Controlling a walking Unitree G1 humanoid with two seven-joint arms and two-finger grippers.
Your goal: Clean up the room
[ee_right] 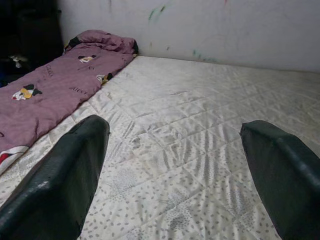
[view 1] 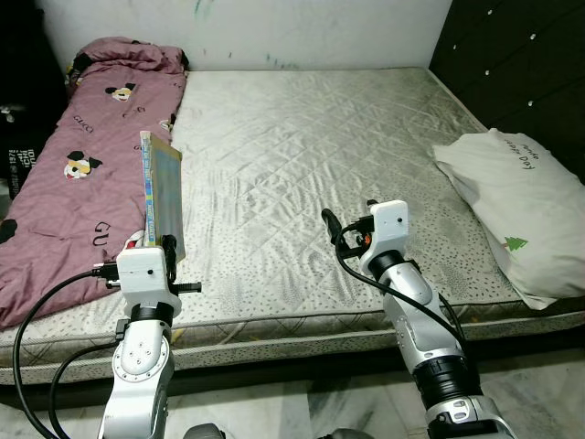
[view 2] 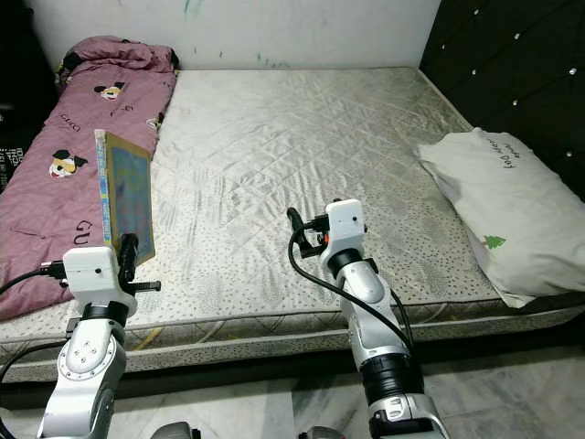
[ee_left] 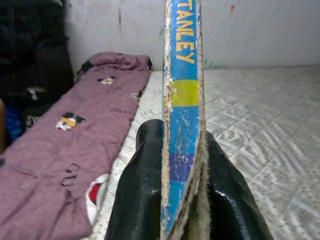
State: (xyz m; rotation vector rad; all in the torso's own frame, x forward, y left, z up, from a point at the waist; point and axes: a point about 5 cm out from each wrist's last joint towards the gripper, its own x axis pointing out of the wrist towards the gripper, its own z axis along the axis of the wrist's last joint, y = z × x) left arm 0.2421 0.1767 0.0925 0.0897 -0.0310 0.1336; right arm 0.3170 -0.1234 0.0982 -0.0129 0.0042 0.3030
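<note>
While its two black fingers [ee_left: 140,200] press against either face of a thin book [view 1: 163,197], the left gripper [ee_left: 182,210] holds that book upright on edge, spine toward the wrist camera, where yellow letters reading "TANLEY" run along a worn blue strip. From the head views the book rises straight up out of the gripper, its blue cover and pale yellow border facing the robot's right, above the near left part of the mattress [view 1: 302,137]. Just beyond and to the left of this gripper lies a mauve blanket [view 1: 82,174] printed with cartoon figures and lettering, stretched along the mattress's left side up to the white wall [view 1: 274,27].

Over to the right, the right gripper [ee_right: 175,170] hovers above the bare quilted mattress near its front edge, fingers spread wide with nothing between them. Farther right of it, well apart, a white pillow [view 1: 516,206] with a small green tree print rests at the mattress's right edge, beside a dark tufted headboard [view 1: 521,64].
</note>
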